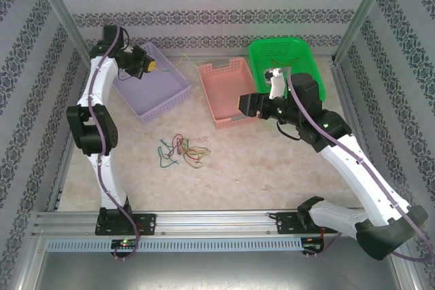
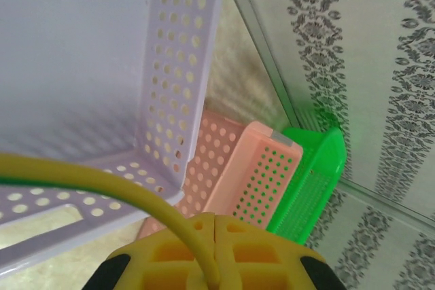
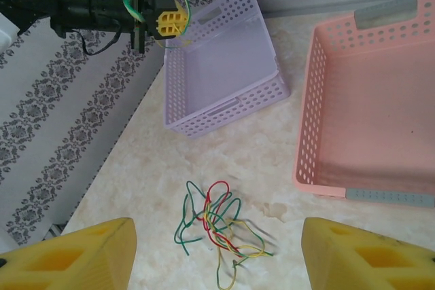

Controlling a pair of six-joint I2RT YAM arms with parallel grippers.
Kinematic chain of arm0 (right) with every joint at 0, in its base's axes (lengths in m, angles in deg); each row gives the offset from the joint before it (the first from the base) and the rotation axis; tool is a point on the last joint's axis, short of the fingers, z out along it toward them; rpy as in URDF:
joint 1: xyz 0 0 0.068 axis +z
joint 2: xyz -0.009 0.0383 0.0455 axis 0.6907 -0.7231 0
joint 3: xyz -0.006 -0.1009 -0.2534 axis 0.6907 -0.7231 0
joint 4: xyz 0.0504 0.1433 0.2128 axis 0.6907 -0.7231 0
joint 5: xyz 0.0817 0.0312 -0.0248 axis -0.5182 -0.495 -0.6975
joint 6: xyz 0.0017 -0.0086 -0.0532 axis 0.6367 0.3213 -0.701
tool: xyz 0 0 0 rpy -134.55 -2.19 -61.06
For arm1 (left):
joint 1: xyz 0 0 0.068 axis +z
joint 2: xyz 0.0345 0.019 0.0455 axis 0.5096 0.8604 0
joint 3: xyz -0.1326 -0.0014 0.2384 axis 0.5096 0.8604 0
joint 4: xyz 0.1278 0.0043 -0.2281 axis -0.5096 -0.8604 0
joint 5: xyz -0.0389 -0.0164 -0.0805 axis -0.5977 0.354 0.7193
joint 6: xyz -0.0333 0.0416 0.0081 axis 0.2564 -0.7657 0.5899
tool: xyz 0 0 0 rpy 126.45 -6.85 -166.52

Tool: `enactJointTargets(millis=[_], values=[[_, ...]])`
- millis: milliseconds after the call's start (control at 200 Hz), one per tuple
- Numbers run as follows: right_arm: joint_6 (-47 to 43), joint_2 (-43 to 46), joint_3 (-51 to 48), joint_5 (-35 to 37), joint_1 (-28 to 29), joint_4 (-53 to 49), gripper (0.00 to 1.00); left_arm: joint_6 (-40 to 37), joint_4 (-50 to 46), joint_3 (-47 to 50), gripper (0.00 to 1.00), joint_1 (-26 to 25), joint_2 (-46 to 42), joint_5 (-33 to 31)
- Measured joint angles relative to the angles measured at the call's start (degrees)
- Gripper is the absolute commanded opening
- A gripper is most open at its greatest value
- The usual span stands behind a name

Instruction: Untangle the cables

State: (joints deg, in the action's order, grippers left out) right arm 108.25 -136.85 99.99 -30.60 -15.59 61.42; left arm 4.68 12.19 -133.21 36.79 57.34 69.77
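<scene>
A tangle of cables (image 1: 182,151), green, red and yellow, lies on the marble tabletop; the right wrist view has the tangle (image 3: 217,225) between and beyond its fingers. My left gripper (image 1: 146,64) hangs above the lilac basket (image 1: 151,89), shut on a yellow cable (image 2: 102,181) that arcs away from the closed yellow pads (image 2: 177,256). In the right wrist view this left gripper (image 3: 170,22) carries a yellow and green loop. My right gripper (image 1: 246,105) hovers over the right side of the pink basket (image 1: 228,93), wide open (image 3: 217,252) and holding nothing.
A green basket (image 1: 285,62) stands at the back right behind the pink one. Patterned walls and metal frame posts close in the table on three sides. Bare marble surrounds the tangle on the near half.
</scene>
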Motion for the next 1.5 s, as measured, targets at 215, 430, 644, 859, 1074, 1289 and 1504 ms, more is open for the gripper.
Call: enactJointTargets(millis=[215, 430, 644, 859, 1074, 1289, 1504], values=[[1.90, -7.98, 1.03, 0.20, 1.92, 4.68, 0.61, 1.66, 2.16, -3.72, 0.00, 0.96, 5.22, 7.54], [3.34, -19.10, 6.82, 0.20, 4.13, 7.43, 0.60, 2.05, 10.23, -3.10, 0.00, 1.84, 9.16, 13.81], [5.70, -23.96, 9.33, 0.20, 5.55, 9.31, 0.55, -1.77, 9.11, -6.56, 0.00, 1.79, 13.09, 14.27], [7.19, -25.94, 10.03, 1.20, 5.55, 9.86, 0.55, -5.88, 7.56, -1.79, 0.00, -0.04, 14.71, 13.51], [7.21, -23.76, 8.57, 2.08, 5.51, 9.90, 0.55, -13.46, 1.73, 1.36, 0.00, -5.73, 15.43, 11.39], [7.41, -20.04, 6.27, 2.97, 5.42, 9.94, 0.55, -18.97, 0.72, 14.69, 0.00, -7.93, 8.87, 10.99], [7.61, -18.64, 4.22, 3.02, 5.44, 9.84, 0.55, -22.95, -0.35, 29.05, 0.00, -10.05, 1.14, 11.34]])
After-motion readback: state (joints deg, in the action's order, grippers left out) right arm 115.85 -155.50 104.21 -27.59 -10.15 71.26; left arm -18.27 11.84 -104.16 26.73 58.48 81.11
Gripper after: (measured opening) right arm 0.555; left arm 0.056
